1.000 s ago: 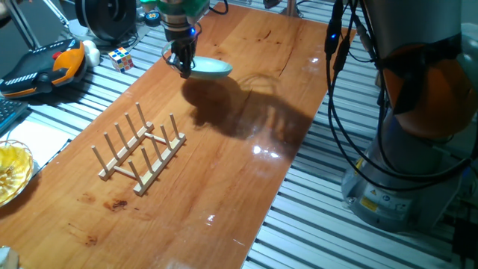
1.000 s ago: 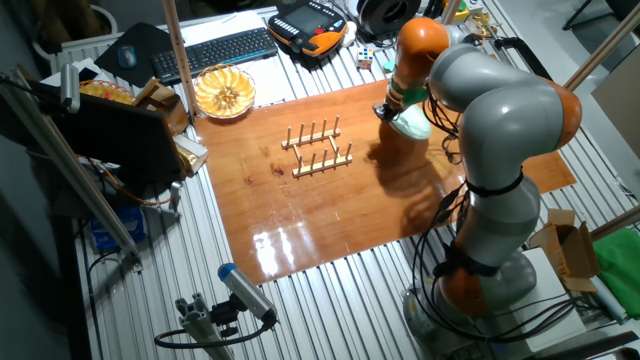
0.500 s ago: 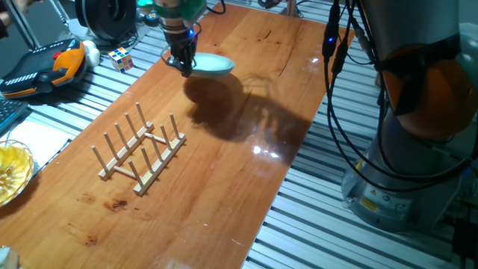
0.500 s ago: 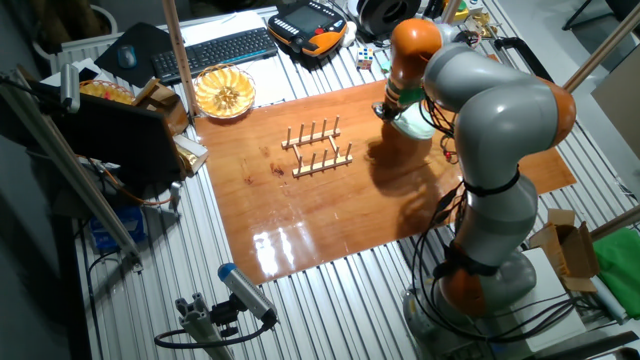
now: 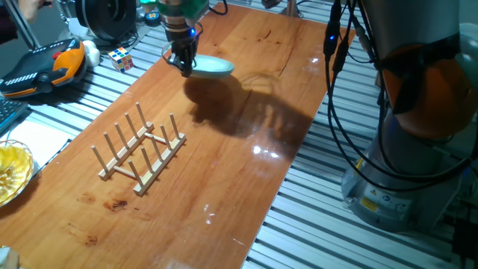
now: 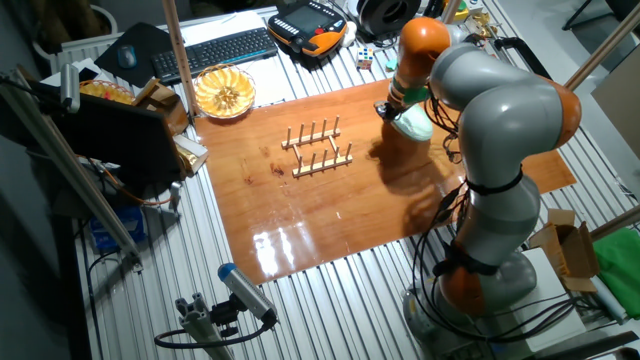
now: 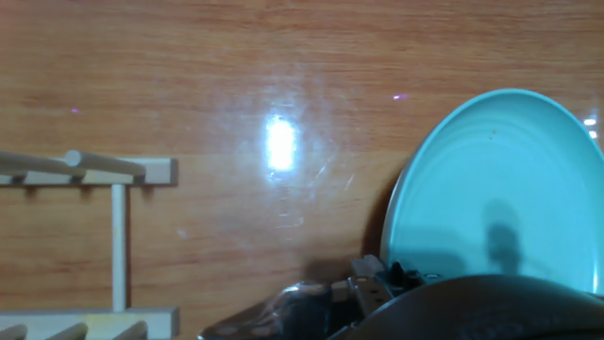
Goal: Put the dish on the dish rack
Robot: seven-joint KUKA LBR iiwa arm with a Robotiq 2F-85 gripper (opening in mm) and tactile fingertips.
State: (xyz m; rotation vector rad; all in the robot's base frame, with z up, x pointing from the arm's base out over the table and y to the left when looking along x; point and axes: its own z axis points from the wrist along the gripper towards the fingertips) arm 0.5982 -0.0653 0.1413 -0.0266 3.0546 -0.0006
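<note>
The dish (image 5: 212,67) is a pale mint-green plate, held by its rim a little above the far end of the wooden table (image 5: 246,172). My gripper (image 5: 182,64) is shut on the dish's left edge. In the other fixed view the gripper (image 6: 389,110) and dish (image 6: 413,125) are to the right of the dish rack (image 6: 317,148). The light-wood dish rack (image 5: 140,152) stands empty on the table, well apart from the dish. The hand view shows the dish (image 7: 500,189) at right and part of the rack (image 7: 90,170) at left.
A yellow translucent bowl (image 5: 11,173) sits off the table's left edge. A Rubik's cube (image 5: 122,58) and an orange-black pendant (image 5: 45,66) lie on the slatted bench at far left. A keyboard (image 6: 215,50) lies behind. The robot's base (image 5: 407,149) and cables stand at right.
The gripper with the dish has not moved; nor has the rack.
</note>
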